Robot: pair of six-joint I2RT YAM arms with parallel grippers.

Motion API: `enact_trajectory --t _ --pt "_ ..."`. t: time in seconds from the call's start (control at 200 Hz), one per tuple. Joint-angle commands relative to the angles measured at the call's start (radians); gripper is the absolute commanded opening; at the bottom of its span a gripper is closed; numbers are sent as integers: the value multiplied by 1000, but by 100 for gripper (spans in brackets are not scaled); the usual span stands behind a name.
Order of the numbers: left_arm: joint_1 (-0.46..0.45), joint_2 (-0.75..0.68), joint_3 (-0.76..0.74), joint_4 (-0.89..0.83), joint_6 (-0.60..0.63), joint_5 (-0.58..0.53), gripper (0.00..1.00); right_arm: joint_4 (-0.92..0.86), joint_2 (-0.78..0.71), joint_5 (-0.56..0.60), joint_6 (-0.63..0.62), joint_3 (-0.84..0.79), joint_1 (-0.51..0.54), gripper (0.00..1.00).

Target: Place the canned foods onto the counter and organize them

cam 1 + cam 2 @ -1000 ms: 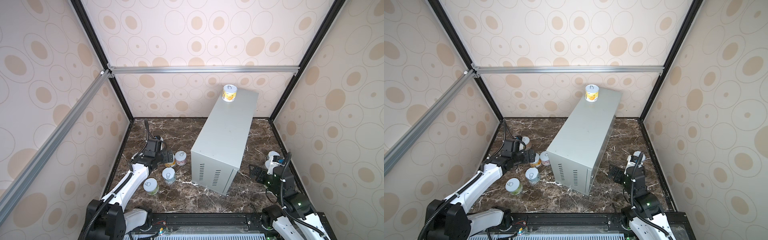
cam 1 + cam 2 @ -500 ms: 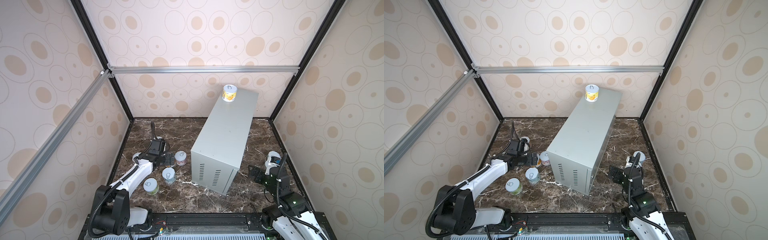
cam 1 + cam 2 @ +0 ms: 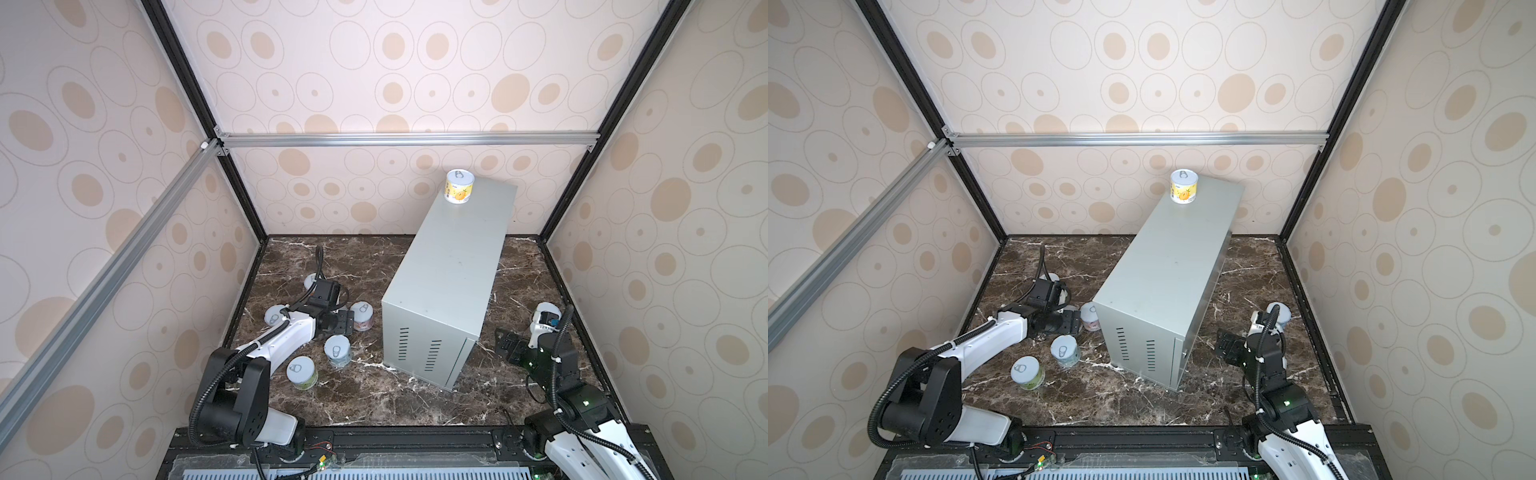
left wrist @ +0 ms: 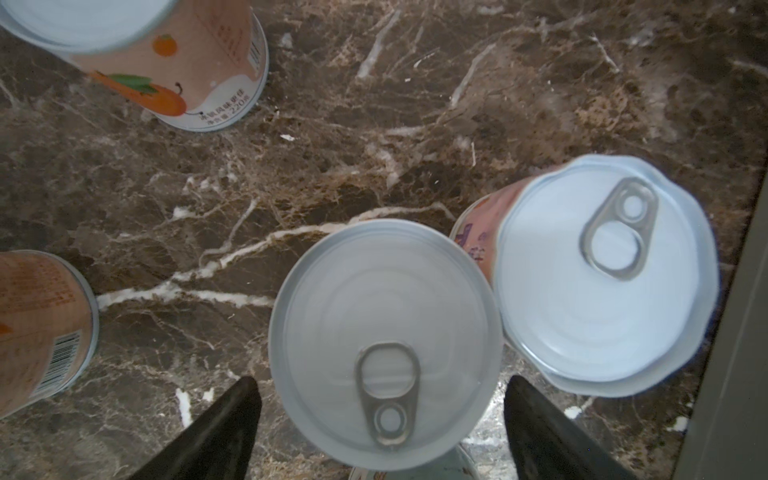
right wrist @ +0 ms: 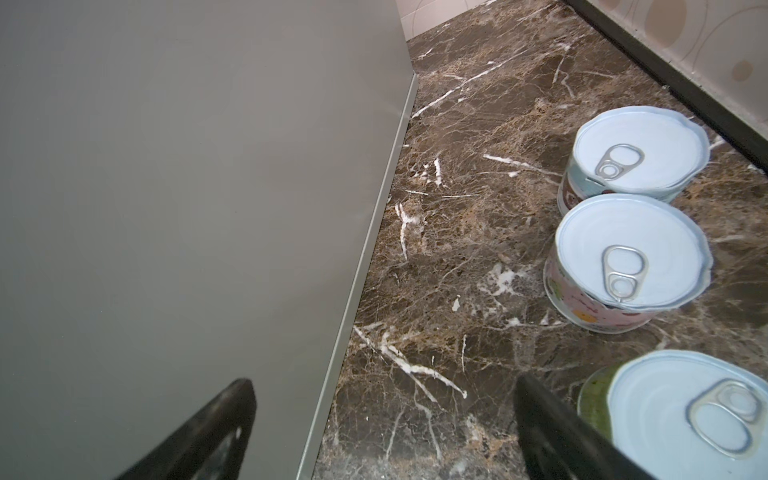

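Trouble would most likely start at the can (image 4: 384,332) on the marble (image 4: 374,124) that the left gripper (image 4: 380,386) straddles. Its fingers are open on either side, with slim gaps and nothing clamped yet. A pink can (image 4: 602,270) stands hard against this can, perhaps touching. The finger on that side has little room and could shove or pinch the neighbour, tipping one of them. A shallow or off-centre hold might also let the smooth wall slip on the lift to the counter (image 3: 453,266), whose top stands high above the marble.

The can itself is upright, with its silver lid and pull tab showing and its label hidden from above. One yellow can (image 3: 459,187) sits near the counter's far corner, where careless placing could nudge it off. The right gripper (image 5: 384,382) hangs wide open and empty beside the counter wall, with three cans (image 5: 627,249) near it.
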Motion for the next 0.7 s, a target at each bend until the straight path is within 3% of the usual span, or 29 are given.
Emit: enact_trajectory --t 0.0,0.695 --pt "-7 25 48 -11 22 -28 90 26 13 -13 8 -14 1 99" --pt "-7 175 119 10 28 -44 82 69 58 -53 14 -25 -1 99"
